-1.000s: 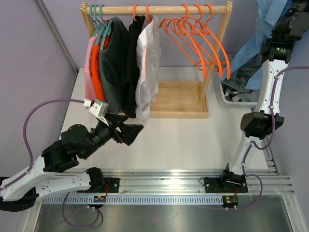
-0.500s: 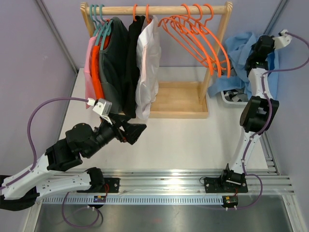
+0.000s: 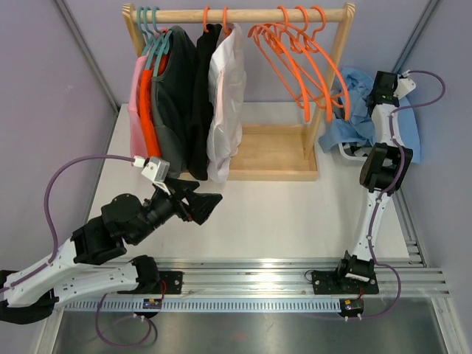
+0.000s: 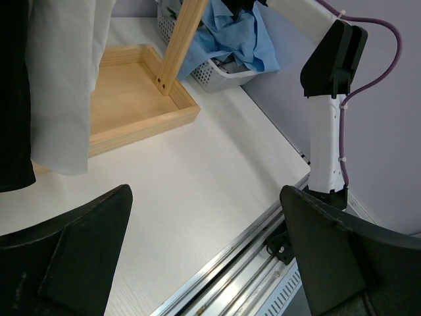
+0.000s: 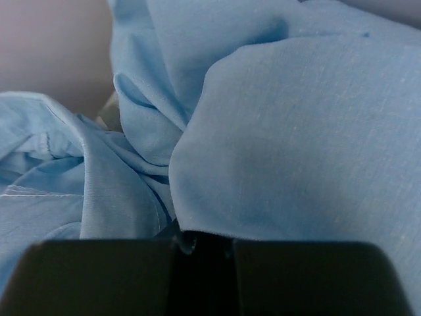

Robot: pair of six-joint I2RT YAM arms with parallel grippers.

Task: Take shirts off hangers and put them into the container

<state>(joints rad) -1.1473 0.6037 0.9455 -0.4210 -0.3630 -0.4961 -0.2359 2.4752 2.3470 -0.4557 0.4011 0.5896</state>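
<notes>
R arm: the right gripper (image 5: 200,245) has its jaws closed, pinching a fold of the light blue shirt (image 5: 289,145). This shirt is bunched over the white container (image 3: 352,151) at the far right of the surface (image 3: 280,214), draping over its rim.

L arm: the left gripper (image 4: 204,263) has its jaws wide apart and holds nothing. It hangs over the surface near the rack's wooden base (image 4: 131,99).

Rail (image 3: 243,14): white shirt (image 3: 227,96), black shirt (image 3: 203,103), dark grey shirt (image 3: 173,96), orange shirt (image 3: 150,110) and pink shirt (image 3: 137,110) hang at its left. Bare orange hangers (image 3: 295,59) hang to their right.
</notes>
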